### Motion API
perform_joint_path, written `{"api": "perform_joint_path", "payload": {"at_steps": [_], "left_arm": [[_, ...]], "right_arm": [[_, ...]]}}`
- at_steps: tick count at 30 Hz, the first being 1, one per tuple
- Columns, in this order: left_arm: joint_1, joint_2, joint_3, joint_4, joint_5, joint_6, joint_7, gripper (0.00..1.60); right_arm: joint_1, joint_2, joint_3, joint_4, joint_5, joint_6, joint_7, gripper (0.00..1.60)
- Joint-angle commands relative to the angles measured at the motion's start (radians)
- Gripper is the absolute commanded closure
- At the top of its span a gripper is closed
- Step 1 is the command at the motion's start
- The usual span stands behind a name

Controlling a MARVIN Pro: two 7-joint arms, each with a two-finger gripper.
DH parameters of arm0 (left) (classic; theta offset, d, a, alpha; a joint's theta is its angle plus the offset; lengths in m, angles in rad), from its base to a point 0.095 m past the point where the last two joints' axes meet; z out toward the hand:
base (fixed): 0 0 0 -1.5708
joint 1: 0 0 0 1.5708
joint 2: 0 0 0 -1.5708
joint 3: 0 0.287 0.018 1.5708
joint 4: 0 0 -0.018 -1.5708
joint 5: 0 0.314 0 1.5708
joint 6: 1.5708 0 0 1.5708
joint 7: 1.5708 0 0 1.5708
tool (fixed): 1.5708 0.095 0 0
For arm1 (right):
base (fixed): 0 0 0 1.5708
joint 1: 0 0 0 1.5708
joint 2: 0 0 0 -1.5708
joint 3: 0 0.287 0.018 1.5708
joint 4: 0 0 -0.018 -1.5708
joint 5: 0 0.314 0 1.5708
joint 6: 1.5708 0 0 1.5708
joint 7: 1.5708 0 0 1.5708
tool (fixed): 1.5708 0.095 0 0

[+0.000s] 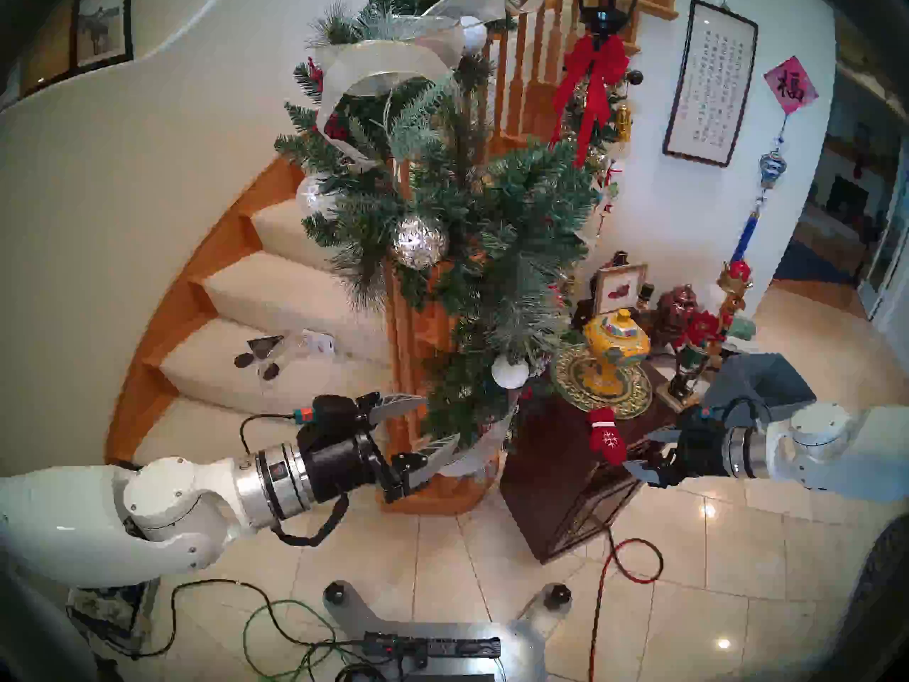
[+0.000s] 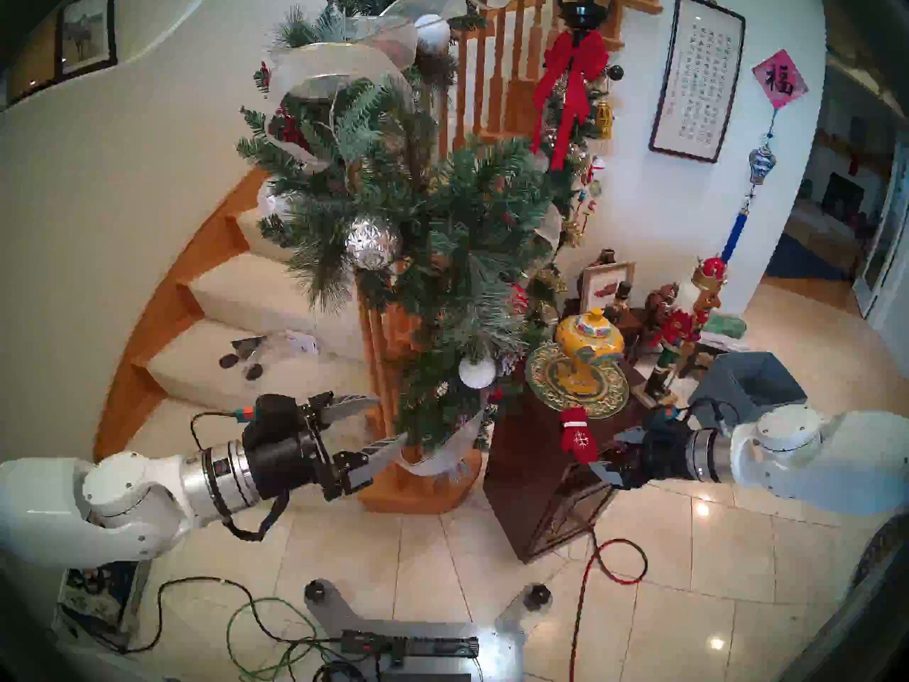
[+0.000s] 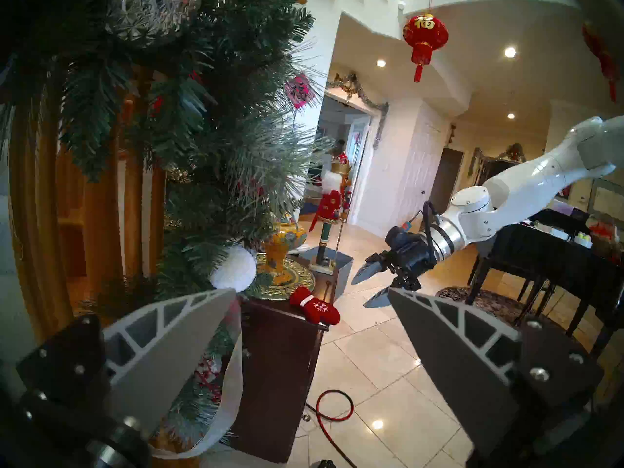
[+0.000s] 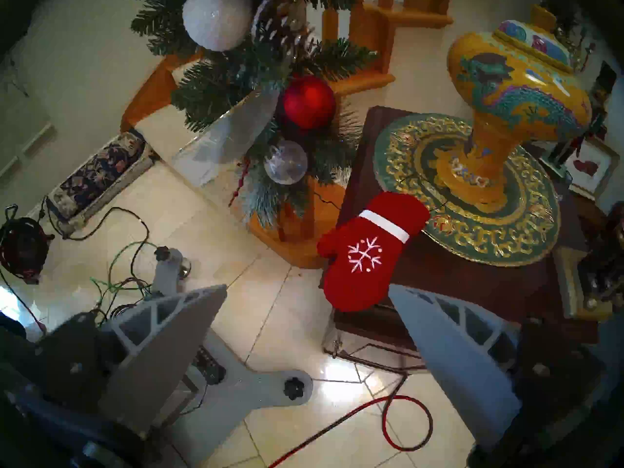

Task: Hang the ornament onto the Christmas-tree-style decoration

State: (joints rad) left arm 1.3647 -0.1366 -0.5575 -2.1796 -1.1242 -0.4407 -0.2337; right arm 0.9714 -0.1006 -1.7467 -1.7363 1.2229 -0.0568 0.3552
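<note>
The ornament, a red knitted mitten (image 1: 607, 437) (image 2: 579, 440) (image 3: 315, 308) (image 4: 364, 254) with a white cuff band and a snowflake, lies free on the front edge of a dark side table (image 1: 556, 469), its tip overhanging. The green frosted garland (image 1: 467, 213) (image 2: 433, 213) (image 3: 202, 136) (image 4: 263, 62) with silver ribbon hangs down the banister to its left. My right gripper (image 1: 638, 449) (image 2: 604, 449) (image 3: 359, 293) (image 4: 307, 288) is open and empty just right of the mitten. My left gripper (image 1: 438, 420) (image 2: 391, 417) (image 3: 310, 290) is open and empty at the garland's lower end.
A yellow lidded vase (image 1: 615, 346) on a green-gold plate (image 1: 634, 400) stands right behind the mitten, with nutcracker figures (image 1: 698, 331) further back. The wooden newel post (image 1: 413, 331) and carpeted stairs (image 1: 275, 322) lie left. A red cable (image 1: 634, 563) loops on the tiled floor.
</note>
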Motion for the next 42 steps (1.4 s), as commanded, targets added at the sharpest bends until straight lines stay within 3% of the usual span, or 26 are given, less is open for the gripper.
{"api": "perform_joint_path", "payload": {"at_steps": [1, 28, 42], "left_arm": [[-0.003, 0.001, -0.003, 0.000, 0.000, -0.001, 0.001, 0.00], [-0.003, 0.001, -0.003, 0.000, 0.000, -0.001, 0.000, 0.00], [-0.003, 0.001, -0.003, 0.000, 0.000, -0.001, 0.000, 0.00]], "right_arm": [[-0.034, 0.000, 0.044, 0.003, 0.001, -0.009, -0.005, 0.00], [-0.158, 0.000, 0.163, 0.018, 0.004, -0.015, -0.029, 0.00], [-0.218, -0.042, 0.213, 0.006, 0.005, -0.009, -0.054, 0.00]]}}
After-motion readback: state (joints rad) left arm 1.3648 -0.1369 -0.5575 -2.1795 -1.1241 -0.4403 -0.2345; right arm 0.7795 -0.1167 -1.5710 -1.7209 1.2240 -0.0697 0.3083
